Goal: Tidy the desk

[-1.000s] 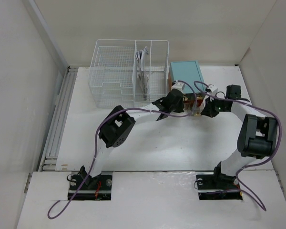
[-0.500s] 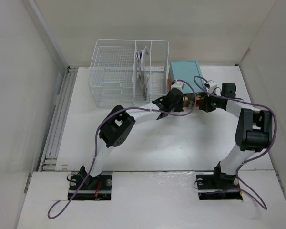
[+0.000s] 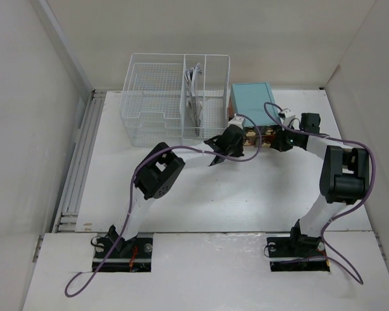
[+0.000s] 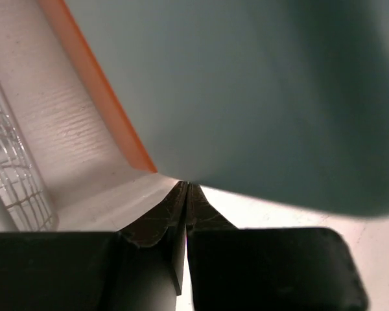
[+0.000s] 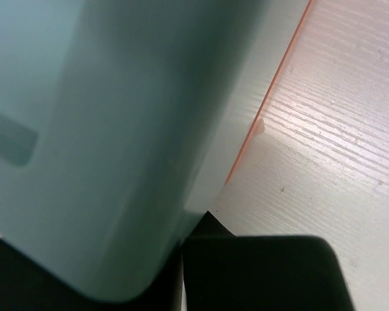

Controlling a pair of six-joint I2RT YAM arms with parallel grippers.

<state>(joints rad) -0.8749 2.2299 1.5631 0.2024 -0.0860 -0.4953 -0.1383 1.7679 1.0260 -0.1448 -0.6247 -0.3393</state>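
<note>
The white worktop [image 3: 246, 194] lies flat and wide under everything, and both arms reach over it from the near edge. At the back stands a white wire basket [image 3: 157, 97] with some pale cords [image 3: 193, 91] in its middle part. Just beside the basket, on its right, sits a teal box [image 3: 253, 98] with wooden drawers [image 3: 251, 135] facing the arms.

The left tool [image 3: 238, 137] is at the left side of the drawers and the right tool [image 3: 273, 140] is at the right side, so the box front is between them. From above I cannot tell if they touch the box.

In the left wrist view the left tool [image 4: 186, 188] has its two fingers pressed together with nothing between them. The tips point at the bottom edge of the teal box [image 4: 246, 97], very near it. The wire basket [image 4: 10, 168] shows at the left.

In the right wrist view the right tool [image 5: 193, 223] is pressed together too, holding nothing. The rounded corner of the teal box [image 5: 104, 129] covers part of it
</note>
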